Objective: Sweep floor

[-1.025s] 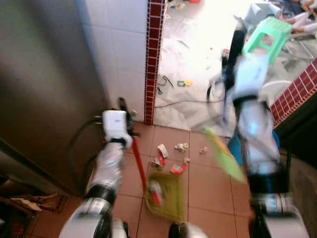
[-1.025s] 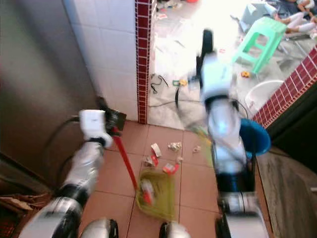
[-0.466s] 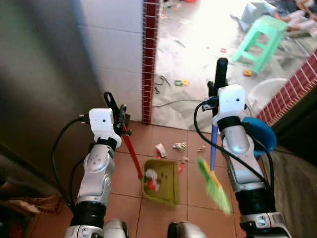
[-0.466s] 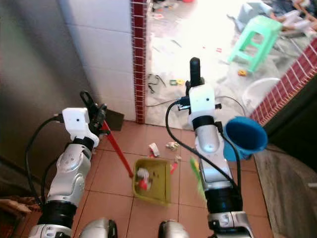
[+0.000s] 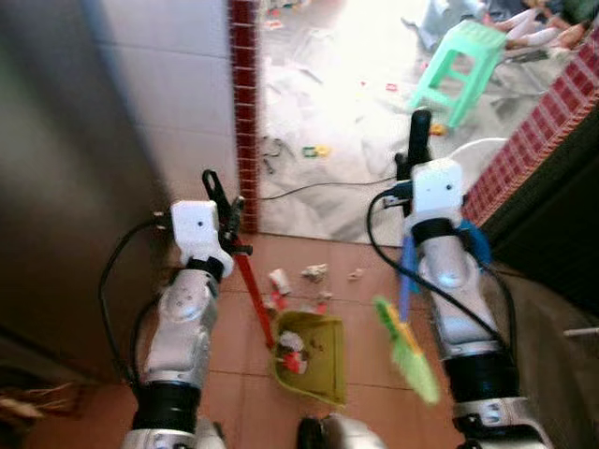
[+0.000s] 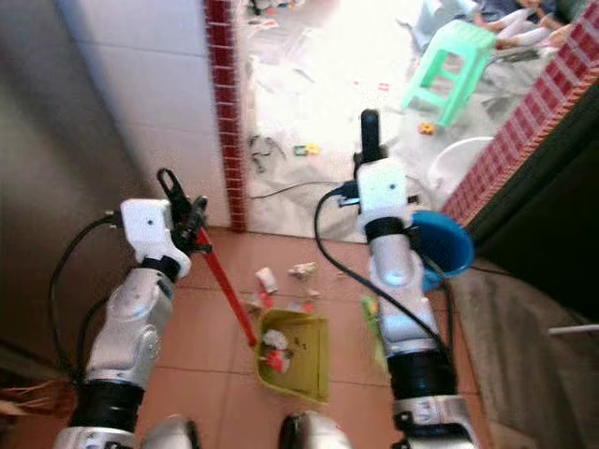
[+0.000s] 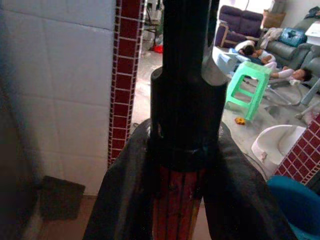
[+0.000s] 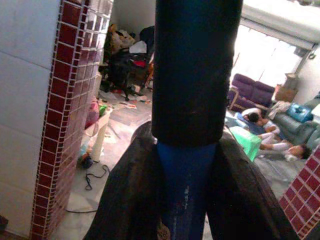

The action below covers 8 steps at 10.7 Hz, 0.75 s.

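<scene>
Left hand [image 5: 223, 198] clamped on the red handle [image 5: 255, 297] of a yellow-green dustpan [image 5: 312, 357], which rests on the terracotta tile floor [image 5: 365, 299] holding scraps. Right hand [image 5: 418, 159] clamped on the blue handle [image 5: 405, 271] of a green-bristled broom [image 5: 406, 348], just beside the dustpan. Loose litter [image 5: 314, 273] lies just beyond the pan, near a red-tiled pillar [image 5: 245, 112].

The head's stereo pair looks steeply down from above both arms onto the terracotta tile floor [image 5: 374, 374], facing a red-brick pillar [image 5: 245, 112] and the bright room beyond. Each wrist camera sits very close behind its own gripped pole, aimed level through that same doorway. All views share the pillar and the green stool [image 7: 248, 82].
</scene>
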Available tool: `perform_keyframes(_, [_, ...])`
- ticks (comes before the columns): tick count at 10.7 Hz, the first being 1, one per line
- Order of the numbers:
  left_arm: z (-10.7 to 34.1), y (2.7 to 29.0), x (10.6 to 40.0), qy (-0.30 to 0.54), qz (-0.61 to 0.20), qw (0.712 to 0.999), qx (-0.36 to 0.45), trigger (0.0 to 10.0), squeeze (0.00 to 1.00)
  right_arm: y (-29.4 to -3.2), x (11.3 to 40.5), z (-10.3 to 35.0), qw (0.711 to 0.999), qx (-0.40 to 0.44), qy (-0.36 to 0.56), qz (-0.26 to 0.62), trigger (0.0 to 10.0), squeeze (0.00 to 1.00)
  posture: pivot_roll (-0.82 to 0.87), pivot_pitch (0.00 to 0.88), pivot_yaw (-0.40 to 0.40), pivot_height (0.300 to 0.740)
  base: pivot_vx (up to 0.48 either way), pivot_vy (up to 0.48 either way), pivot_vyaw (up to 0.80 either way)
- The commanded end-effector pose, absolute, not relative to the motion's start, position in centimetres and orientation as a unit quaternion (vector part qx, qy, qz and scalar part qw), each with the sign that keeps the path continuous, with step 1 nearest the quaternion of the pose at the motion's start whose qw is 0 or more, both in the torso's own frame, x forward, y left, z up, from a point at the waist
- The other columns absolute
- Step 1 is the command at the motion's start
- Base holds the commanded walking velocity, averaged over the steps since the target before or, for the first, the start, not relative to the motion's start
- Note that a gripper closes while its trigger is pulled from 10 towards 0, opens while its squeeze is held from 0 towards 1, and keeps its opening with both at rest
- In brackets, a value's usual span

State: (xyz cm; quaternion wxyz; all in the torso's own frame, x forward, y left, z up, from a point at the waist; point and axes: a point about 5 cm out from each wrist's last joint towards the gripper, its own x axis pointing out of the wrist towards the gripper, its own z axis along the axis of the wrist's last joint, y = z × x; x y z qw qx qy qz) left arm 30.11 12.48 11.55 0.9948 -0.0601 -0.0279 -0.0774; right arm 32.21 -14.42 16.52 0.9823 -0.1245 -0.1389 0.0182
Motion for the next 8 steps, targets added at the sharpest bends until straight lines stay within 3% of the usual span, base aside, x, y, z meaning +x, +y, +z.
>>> perform_keyframes(1, [13.0,12.1,30.1,-0.057,-0.087,0.992,-0.067,10.0,0.00,-14.8,32.3,16.9,0.980,-0.126,-0.150,0.013,10.0,0.00,0.00,0.028,-0.025,0.740,0.000,-0.405,0.00])
perform_keyframes(5, [13.0,13.3,28.6,-0.053,-0.103,0.993,-0.014,10.0,0.00,-15.2,31.9,14.3,0.991,-0.105,-0.087,-0.016,10.0,0.00,0.04,0.016,-0.070,0.740,0.000,-0.392,0.00])
perform_keyframes(8, [12.4,14.7,27.6,-0.032,-0.083,0.996,-0.019,10.0,0.00,-15.1,31.2,13.3,0.994,-0.082,-0.068,-0.033,10.0,0.00,0.02,0.011,-0.031,0.740,0.000,0.000,0.00])
